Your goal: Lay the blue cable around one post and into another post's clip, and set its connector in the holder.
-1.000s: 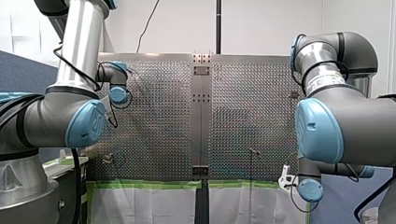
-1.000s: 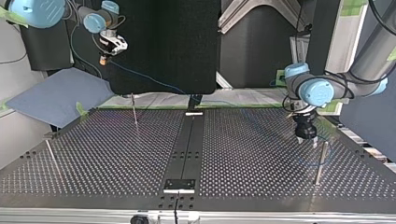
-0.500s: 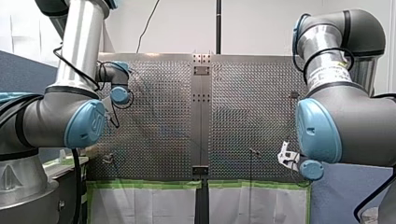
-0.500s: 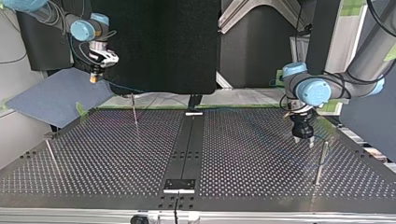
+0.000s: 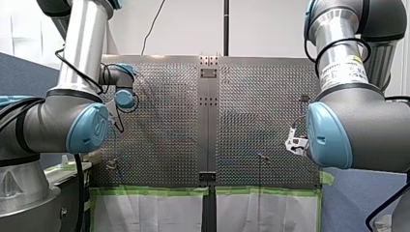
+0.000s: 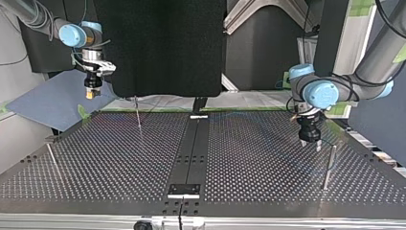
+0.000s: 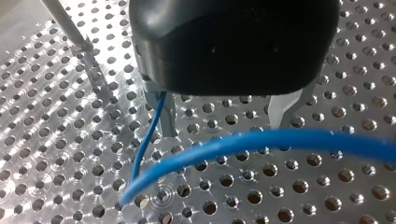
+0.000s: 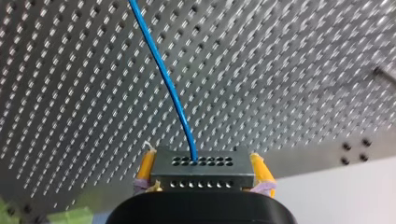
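Standing posts: in the top view an upright post (image 6: 328, 165) is nearest, at the right of the table (image 6: 249, 167); a slanted post (image 6: 51, 159) stands at the left.
Left gripper: my left gripper (image 6: 310, 144) hangs just beside the upright post, its metal fingers (image 7: 166, 116) apart.
Blue cable: the blue cable (image 7: 261, 140) crosses under these fingers; the gripper body hides its thin upper stretch.
Far side: a thin post (image 6: 137, 115), then my right gripper (image 6: 90, 96) in the air near a blue sheet (image 6: 52, 98), yellow pads (image 8: 147, 163) clamped on the connector (image 8: 201, 170).

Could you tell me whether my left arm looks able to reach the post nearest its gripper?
Probably yes: my left gripper hangs open close beside that post, with only bare perforated table between them; the blue cable passes by its fingers.
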Controlling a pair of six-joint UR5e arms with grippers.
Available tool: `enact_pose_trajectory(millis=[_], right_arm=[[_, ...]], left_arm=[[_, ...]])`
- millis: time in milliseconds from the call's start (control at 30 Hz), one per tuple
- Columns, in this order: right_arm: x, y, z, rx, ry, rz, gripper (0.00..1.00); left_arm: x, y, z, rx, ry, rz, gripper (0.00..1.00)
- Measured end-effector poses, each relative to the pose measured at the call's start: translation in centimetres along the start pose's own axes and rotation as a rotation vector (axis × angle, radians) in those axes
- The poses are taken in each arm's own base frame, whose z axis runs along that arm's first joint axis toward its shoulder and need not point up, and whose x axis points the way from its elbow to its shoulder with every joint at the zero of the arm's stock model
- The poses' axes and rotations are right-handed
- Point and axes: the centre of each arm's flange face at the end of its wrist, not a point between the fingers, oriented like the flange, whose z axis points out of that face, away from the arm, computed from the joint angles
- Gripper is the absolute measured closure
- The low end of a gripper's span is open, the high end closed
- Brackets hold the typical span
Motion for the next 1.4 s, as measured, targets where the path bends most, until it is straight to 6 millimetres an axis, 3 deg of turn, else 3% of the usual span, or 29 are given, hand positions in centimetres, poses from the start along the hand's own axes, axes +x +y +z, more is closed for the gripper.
enact_pose_trajectory(millis=[500, 833, 1400], right_arm=[[-0.7, -1.3, -0.6, 0.125, -0.084, -0.014, 1.00], [-2.7, 0.6, -1.2, 0.060, -0.119, 0.004, 1.00], [-2.9, 1.9, -1.4, 0.018, -0.136, 0.006, 1.00]], left_arm=[[0.0, 0.1, -0.1, -0.012, 0.000, 0.003, 0.00], [0.1, 0.2, -0.2, -0.021, 0.006, -0.001, 0.00], [0.3, 1.3, -0.7, -0.053, 0.061, -0.137, 0.00]])
